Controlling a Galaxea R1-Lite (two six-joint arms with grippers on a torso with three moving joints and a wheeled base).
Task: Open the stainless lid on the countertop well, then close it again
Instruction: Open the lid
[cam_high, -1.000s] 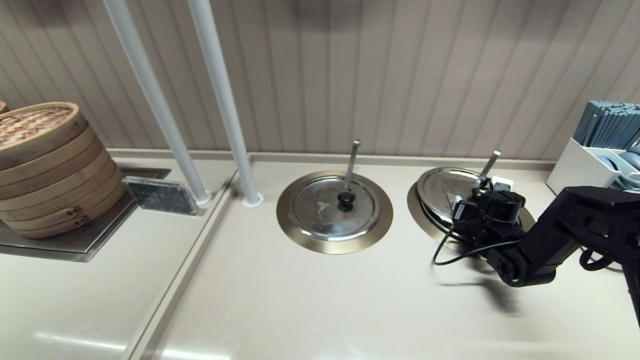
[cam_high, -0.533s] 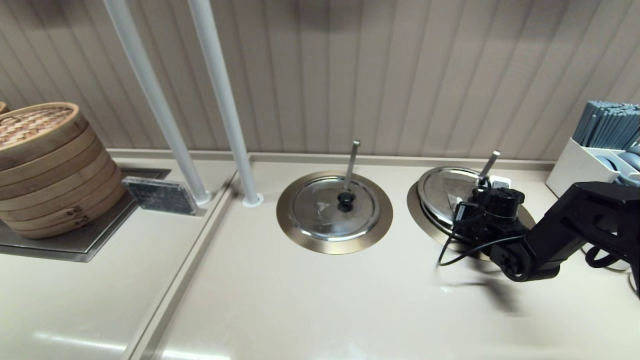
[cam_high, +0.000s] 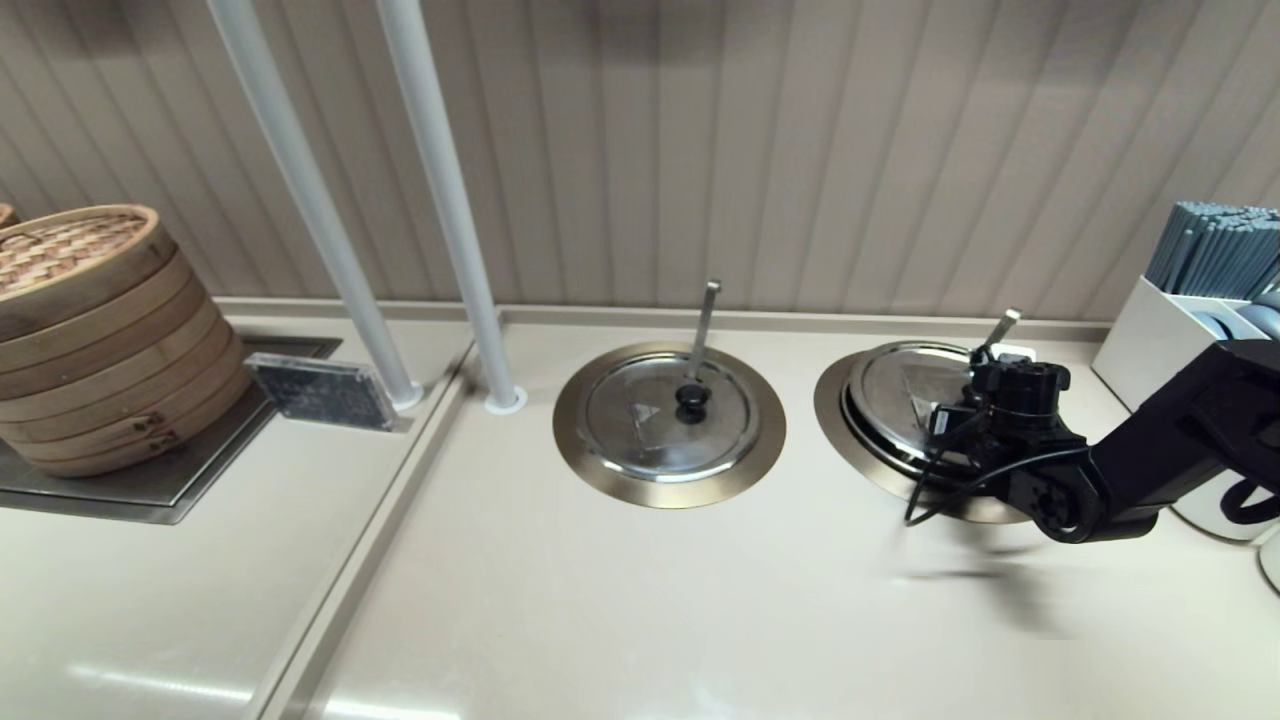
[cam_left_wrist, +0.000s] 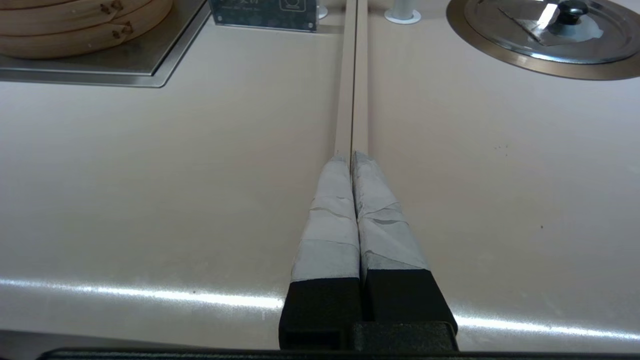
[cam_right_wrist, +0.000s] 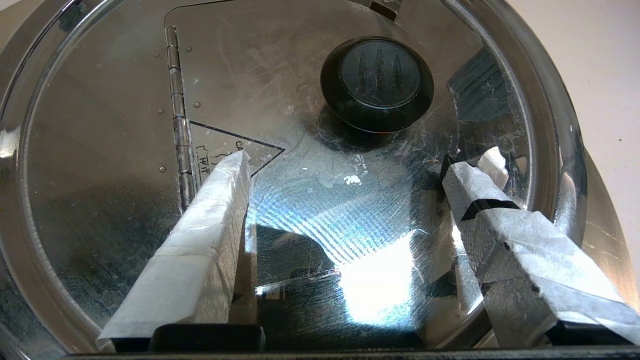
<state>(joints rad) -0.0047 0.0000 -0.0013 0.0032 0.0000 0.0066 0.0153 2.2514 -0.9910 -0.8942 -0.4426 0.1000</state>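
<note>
The stainless lid (cam_high: 900, 392) lies over the countertop well, whose bronze-gold ring (cam_high: 828, 405) shows at its left; a dark crescent shows along the lid's front-left edge. The slanting ladle handle (cam_high: 1001, 327) sticks out behind it. My right gripper (cam_right_wrist: 352, 162) hangs open just above the lid, its taped fingers (cam_right_wrist: 210, 225) spread wide. The black knob (cam_right_wrist: 377, 82) sits free beyond the fingertips, not between them. The grey triangle mark (cam_right_wrist: 240, 142) and a hinge (cam_right_wrist: 175, 100) show by one finger. My left gripper (cam_left_wrist: 351, 156) is parked, shut, low over the counter seam.
The twin lid (cam_high: 668, 415) with a vertical ladle handle (cam_high: 706, 320) sits to the left. Two white poles (cam_high: 440, 200) rise further left, by a small sign (cam_high: 320, 390) and a bamboo steamer (cam_high: 90, 330). A white utensil holder (cam_high: 1190, 320) stands at far right.
The lid was tilted and shifted left of its well; now it lies lower and more centred. My right arm has moved right and toward the wall.
</note>
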